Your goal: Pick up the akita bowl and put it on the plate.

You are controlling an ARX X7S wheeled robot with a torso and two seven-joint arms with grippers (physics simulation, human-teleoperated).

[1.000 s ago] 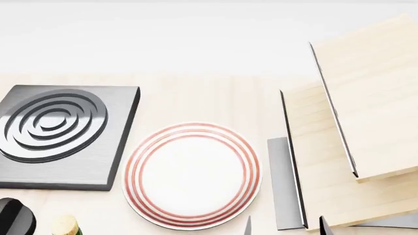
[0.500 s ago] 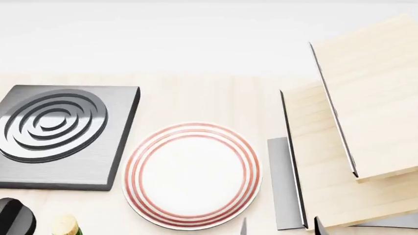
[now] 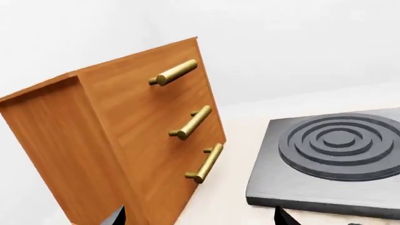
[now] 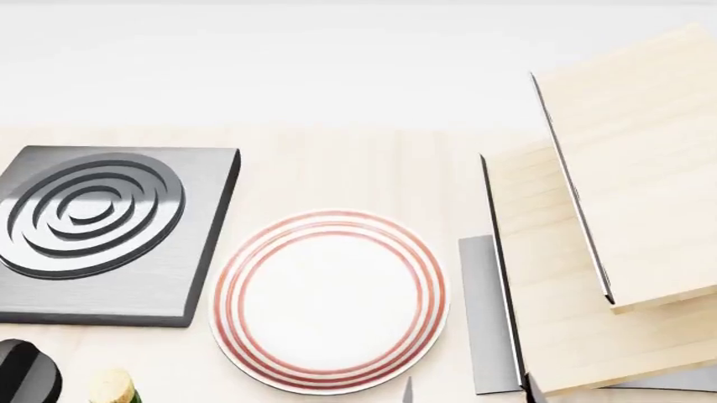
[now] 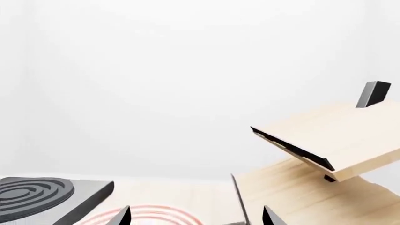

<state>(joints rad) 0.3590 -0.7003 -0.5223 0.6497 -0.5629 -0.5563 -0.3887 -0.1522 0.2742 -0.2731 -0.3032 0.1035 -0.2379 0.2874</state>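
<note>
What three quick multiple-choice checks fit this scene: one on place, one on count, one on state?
1. In the head view, where does the plate lie relative to the burner?
A. on top of it
B. to its left
C. to its right

2. How many brass handles does the wooden cabinet show?
A. one
B. three
C. five

3. What state is the plate in?
A. bare
B. holding the akita bowl
C. flipped upside down

Answers:
1 C: the plate sits beside the burner's right edge.
2 B: three bars line the cabinet front.
3 A: its white centre shows uncovered inside the red rings.
</note>
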